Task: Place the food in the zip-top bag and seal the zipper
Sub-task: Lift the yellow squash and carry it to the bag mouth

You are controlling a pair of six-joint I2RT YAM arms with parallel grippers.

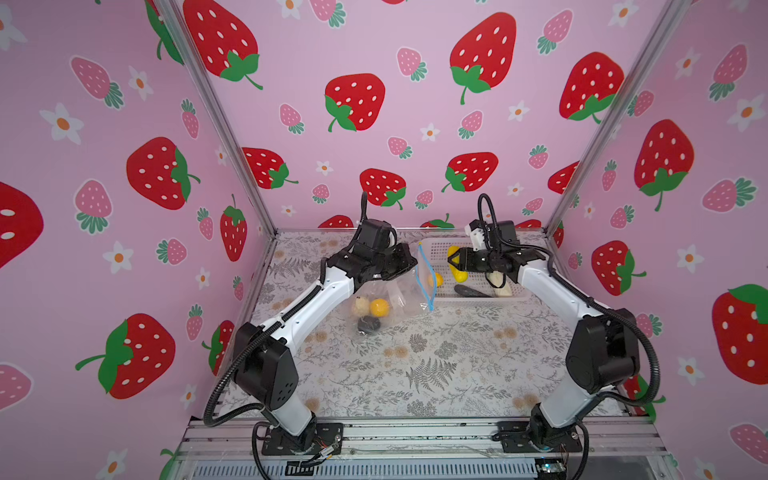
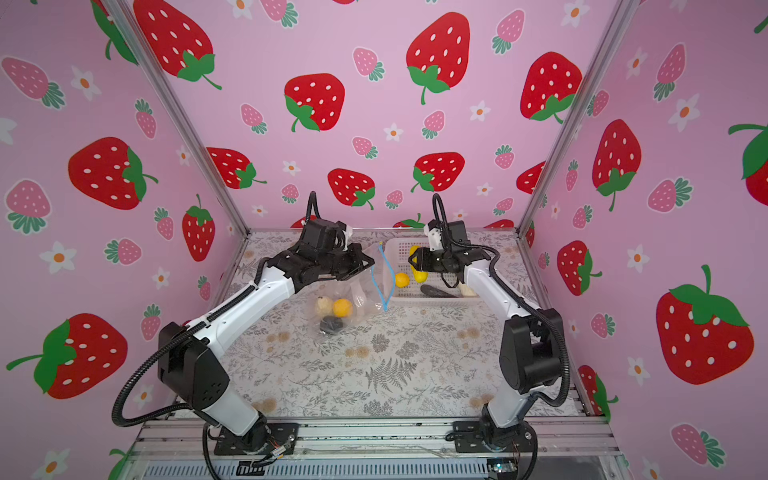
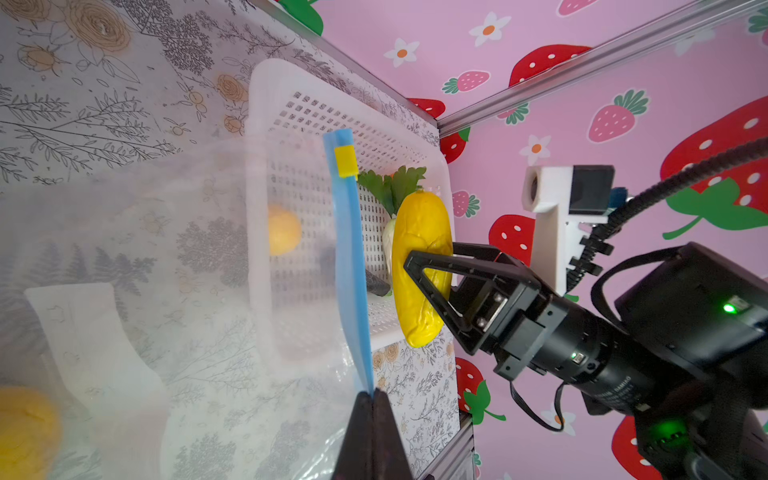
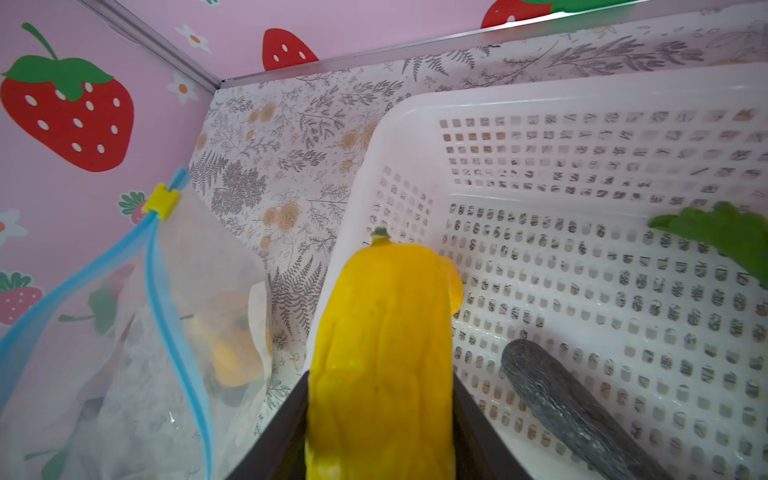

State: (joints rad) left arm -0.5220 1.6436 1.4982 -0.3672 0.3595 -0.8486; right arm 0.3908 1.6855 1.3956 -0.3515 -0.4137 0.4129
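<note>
Yellow food piece [image 4: 380,332] fills the right wrist view, clamped lengthwise between the black fingers of the right claw [image 4: 380,376], stem end pointing away. It hangs over a corner of the white basket [image 4: 374,174]. A dark grey piece [image 4: 573,399] and a green leaf [image 4: 723,237] lie on the basket floor. The zip-top bag [image 4: 124,353] stands just beside the basket, its mouth parted below the yellow slider [image 4: 162,201].

Left wrist view: left claw [image 3: 372,399] is pinched closed on the blue zipper [image 3: 351,270], holding that edge upright. The yellow piece sits just beyond the zipper, not touching it.

Both top views: the claws face each other across the bag mouth. The bag's lower end sags onto the tabletop [image 1: 415,374], apparently resting there. It holds an orange piece [image 1: 379,307], a cream piece [image 1: 360,305] and a dark piece [image 1: 369,324].
</note>
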